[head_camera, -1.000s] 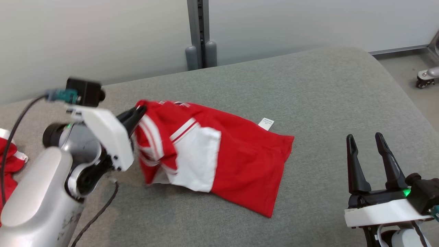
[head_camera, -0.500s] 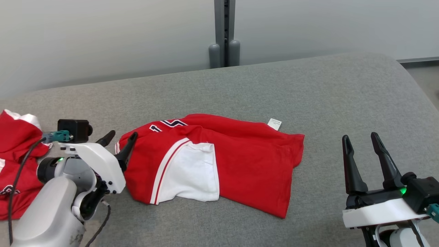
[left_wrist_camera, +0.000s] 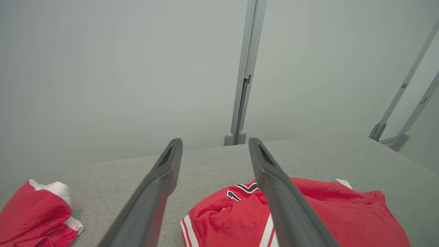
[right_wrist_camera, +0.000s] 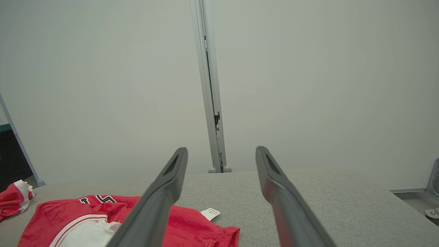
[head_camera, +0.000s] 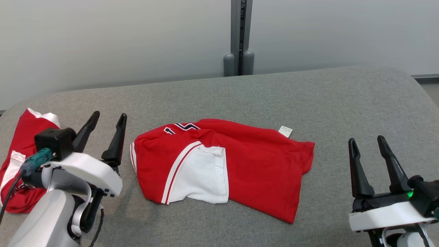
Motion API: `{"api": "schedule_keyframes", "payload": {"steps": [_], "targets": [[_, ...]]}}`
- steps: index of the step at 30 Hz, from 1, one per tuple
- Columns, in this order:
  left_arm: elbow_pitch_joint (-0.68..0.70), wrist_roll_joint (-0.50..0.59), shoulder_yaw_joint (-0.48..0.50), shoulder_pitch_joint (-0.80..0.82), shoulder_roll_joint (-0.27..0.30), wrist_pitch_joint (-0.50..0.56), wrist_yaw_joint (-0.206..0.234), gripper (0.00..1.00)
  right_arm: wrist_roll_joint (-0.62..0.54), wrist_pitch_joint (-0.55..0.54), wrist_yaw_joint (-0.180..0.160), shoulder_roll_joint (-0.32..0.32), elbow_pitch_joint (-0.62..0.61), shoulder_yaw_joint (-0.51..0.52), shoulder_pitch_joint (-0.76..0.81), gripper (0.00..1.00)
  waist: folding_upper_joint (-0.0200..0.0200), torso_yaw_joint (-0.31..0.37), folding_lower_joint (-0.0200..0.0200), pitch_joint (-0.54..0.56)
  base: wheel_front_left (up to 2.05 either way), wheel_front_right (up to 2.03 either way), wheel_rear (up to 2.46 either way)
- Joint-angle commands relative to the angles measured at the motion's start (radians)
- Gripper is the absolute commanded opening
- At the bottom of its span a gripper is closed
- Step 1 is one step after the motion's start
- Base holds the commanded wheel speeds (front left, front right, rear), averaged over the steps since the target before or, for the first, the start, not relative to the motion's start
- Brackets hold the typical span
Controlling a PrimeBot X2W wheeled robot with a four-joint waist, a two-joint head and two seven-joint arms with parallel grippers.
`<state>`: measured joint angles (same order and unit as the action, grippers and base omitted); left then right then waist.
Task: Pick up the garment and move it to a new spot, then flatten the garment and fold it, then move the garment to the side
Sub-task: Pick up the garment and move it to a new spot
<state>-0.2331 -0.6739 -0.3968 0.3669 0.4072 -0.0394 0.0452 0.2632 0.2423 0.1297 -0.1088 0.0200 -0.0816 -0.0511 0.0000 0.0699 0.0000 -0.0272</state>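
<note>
The garment (head_camera: 223,164), red with a white panel, striped trim and a small white tag, lies loosely folded on the middle of the grey padded table (head_camera: 308,96). My left gripper (head_camera: 109,116) stands open just left of the garment's left edge, apart from it, nothing between its fingers. In the left wrist view the open left gripper (left_wrist_camera: 215,141) points over the garment (left_wrist_camera: 343,212). My right gripper (head_camera: 366,140) is open at the lower right, well clear of the cloth. The right wrist view shows the open right gripper (right_wrist_camera: 222,149) and the garment (right_wrist_camera: 85,212) at lower left.
Another red and white piece of clothing (head_camera: 20,164) lies bunched at the table's far left edge, behind my left arm. A grey post (head_camera: 240,37) stands against the pale wall behind the table. A caster wheel (right_wrist_camera: 432,212) sits on the floor to the right.
My left gripper has let go of the garment's left edge, opened and drawn back to the left. The lifted edge has dropped flat. The head camera has turned left.
</note>
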Motion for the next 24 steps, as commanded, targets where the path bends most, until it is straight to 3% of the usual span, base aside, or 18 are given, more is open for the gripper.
{"api": "schedule_keyframes", "payload": {"steps": [1, 7, 12, 24], "targets": [[0.024, 0.017, 0.012, -0.025, 0.017, -0.018, 0.024, 1.00, 0.000, -0.003, 0.002, -0.006, -0.003, 0.003, 0.010, 1.00, 0.0000, 0.000, 0.0000, 0.001, 0.00, 0.00, 0.00], [0.151, 0.044, 0.057, -0.138, 0.015, -0.111, 0.122, 1.00, 0.005, -0.001, 0.002, 0.000, -0.014, 0.028, 0.035, 1.00, 0.0000, 0.000, 0.0000, -0.004, 0.00, 0.00, 0.00], [0.207, 0.059, 0.062, -0.225, -0.007, -0.170, 0.168, 1.00, 0.004, 0.001, 0.002, 0.012, -0.017, 0.032, 0.060, 1.00, 0.0000, -0.002, 0.0000, -0.013, 0.00, 0.00, 0.00], [0.240, 0.087, 0.038, -0.267, -0.054, -0.207, 0.182, 1.00, 0.000, -0.012, 0.002, 0.008, -0.024, 0.042, 0.065, 1.00, 0.0000, -0.022, 0.0000, -0.017, 0.00, 0.00, 0.00]]}}
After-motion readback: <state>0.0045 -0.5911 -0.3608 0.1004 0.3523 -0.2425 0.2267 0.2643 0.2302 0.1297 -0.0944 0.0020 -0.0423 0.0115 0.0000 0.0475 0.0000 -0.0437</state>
